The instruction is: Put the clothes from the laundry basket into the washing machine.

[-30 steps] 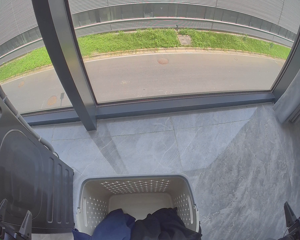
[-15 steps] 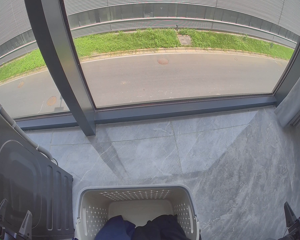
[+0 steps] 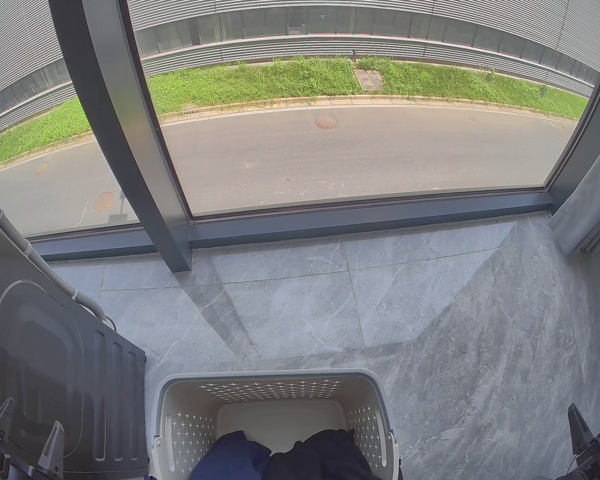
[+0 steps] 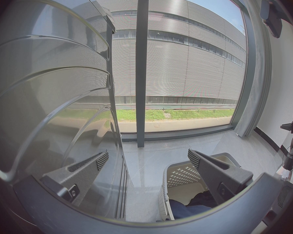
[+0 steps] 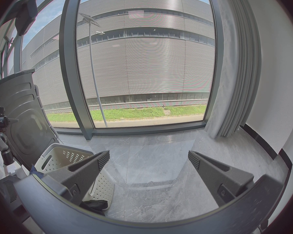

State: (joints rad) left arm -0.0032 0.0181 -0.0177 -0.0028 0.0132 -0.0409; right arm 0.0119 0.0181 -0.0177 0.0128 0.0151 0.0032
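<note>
As they flank the laundry basket (image 3: 273, 375), left hand (image 4: 147, 153) and right hand (image 5: 148, 153) gape — empty.

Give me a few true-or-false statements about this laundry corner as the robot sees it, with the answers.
1. The laundry basket has clothes in it. True: a blue garment and a black garment lie inside.
2. The left gripper is shut on a garment. False: it is open and holds nothing.
3. The washing machine stands on the basket's left. True.
4. The right gripper is inside the basket. False: it is open over the floor, to the basket's right.
</note>
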